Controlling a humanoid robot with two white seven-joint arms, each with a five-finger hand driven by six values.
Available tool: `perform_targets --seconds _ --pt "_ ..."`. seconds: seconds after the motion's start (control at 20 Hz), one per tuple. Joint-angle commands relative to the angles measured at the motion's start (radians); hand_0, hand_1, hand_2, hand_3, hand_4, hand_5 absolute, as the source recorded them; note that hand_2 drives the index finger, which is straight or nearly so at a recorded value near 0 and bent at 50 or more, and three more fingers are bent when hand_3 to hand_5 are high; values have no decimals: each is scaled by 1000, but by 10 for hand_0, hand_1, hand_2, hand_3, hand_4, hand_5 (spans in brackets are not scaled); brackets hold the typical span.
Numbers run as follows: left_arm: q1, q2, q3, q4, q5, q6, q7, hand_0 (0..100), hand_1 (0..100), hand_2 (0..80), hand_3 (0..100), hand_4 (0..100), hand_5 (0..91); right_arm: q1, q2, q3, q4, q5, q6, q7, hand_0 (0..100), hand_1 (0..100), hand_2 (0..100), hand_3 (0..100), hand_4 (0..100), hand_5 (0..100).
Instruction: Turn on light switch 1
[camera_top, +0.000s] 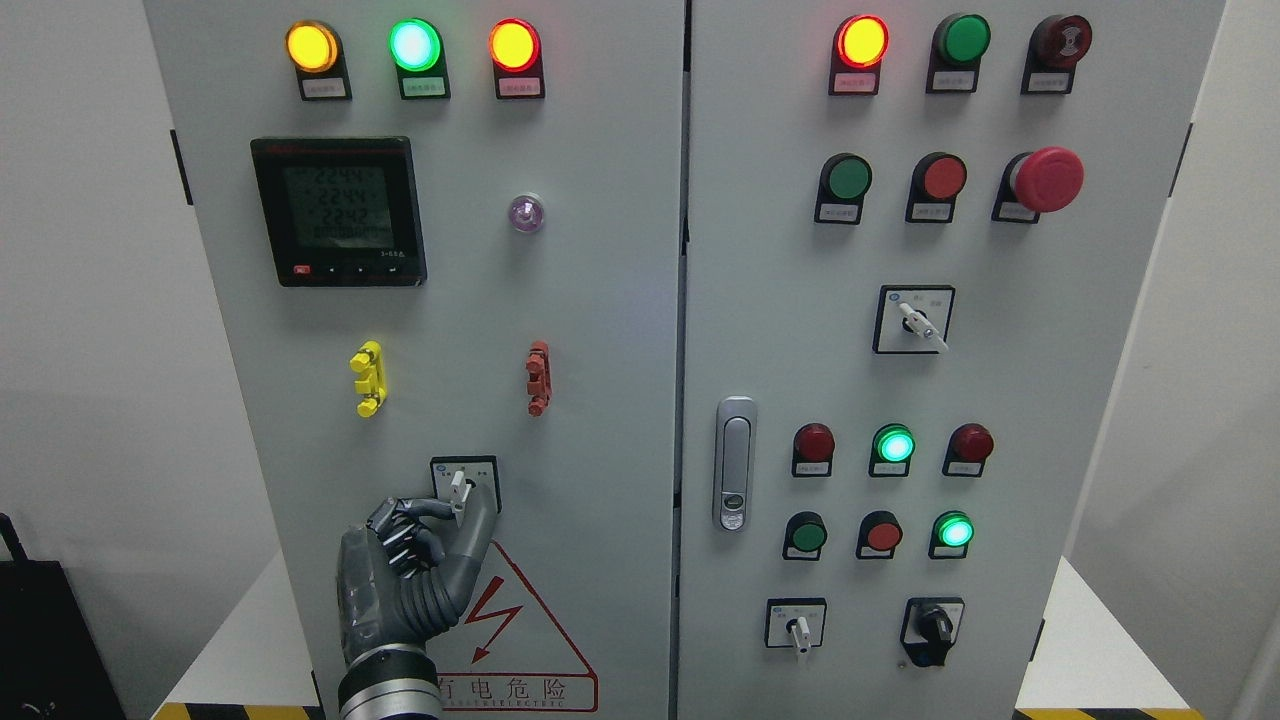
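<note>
The left hand (415, 560) pinched the white selector switch (459, 489) near the left door's (600, 400) bottom edge. That door carried three lit lamps along its top edge, one meter (338, 211), and two clips

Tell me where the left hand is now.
In the head view, the left hand is low on the left cabinet door, its fingers pinching the white switch lever above the red warning triangle.

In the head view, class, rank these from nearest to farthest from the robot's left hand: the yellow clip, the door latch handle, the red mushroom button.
Measured from the left hand:
1. Yellow clip, just above on the left door.
2. Door latch handle, to the right on the right door.
3. Red mushroom button, upper right, farthest.
</note>
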Motion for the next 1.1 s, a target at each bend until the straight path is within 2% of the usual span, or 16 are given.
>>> perform_targets --seconds 0.0,1.05 --pt "-3 -1 -1 0 0 1 1 176 668 599 1000 962 886 0 0 -1 0 0 0 1 0 0 0 0 0 0" --pt "-1 -1 -1 1 -2 2 1 283 646 602 1000 969 883 0 0 0 0 0 0 1 0 0 0 0 0 0"
